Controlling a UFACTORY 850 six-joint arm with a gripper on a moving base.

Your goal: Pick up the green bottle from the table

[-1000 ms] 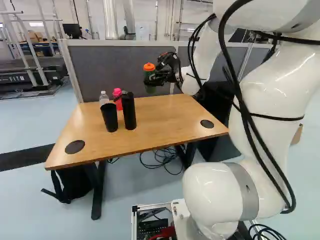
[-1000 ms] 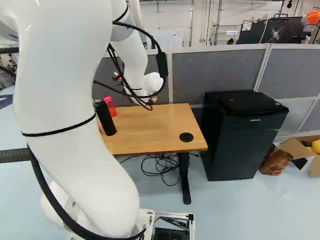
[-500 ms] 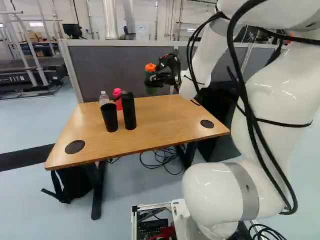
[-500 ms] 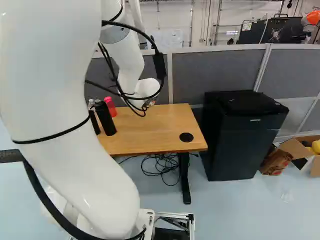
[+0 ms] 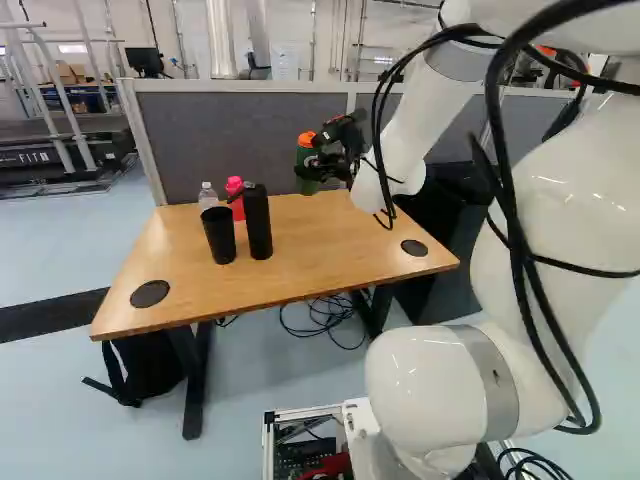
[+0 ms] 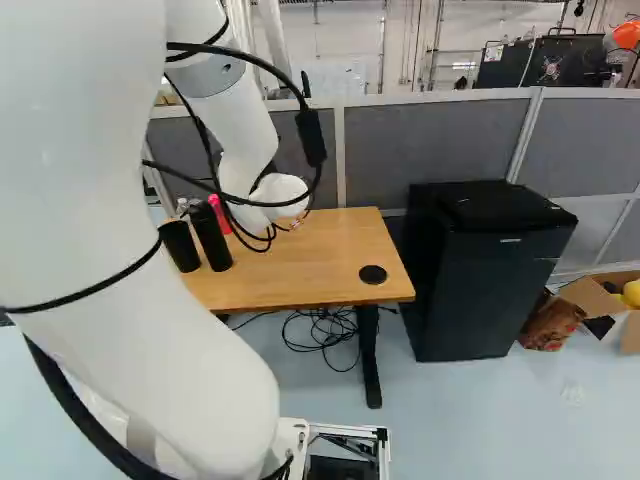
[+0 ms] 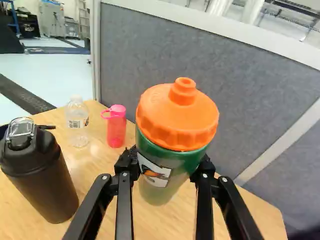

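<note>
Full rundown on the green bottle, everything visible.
The green bottle looks plastic: green body, paler toward the base, with a white, orange and dark label. Orange cap on, with a scalloped rim and a raised round spout on top. It stands roughly upright in the left base view, before the grey divider. The pincer grips it from both sides, below the cap. Can't tell whether its base touches the table.

In the right base view my arm (image 6: pixel 90 200) hides the jaws, the green bottle (image 7: pixel 175 142) and part of the worktop (image 6: pixel 330 260); the cardboard box (image 6: pixel 583 296) runs off the edge. The left base view crops my arm, and the jaws cover part of the bottle. From the wrist, I can't see the pads' faces against the bottle, and the black flask (image 7: pixel 40 175) is slightly cut off.
</note>
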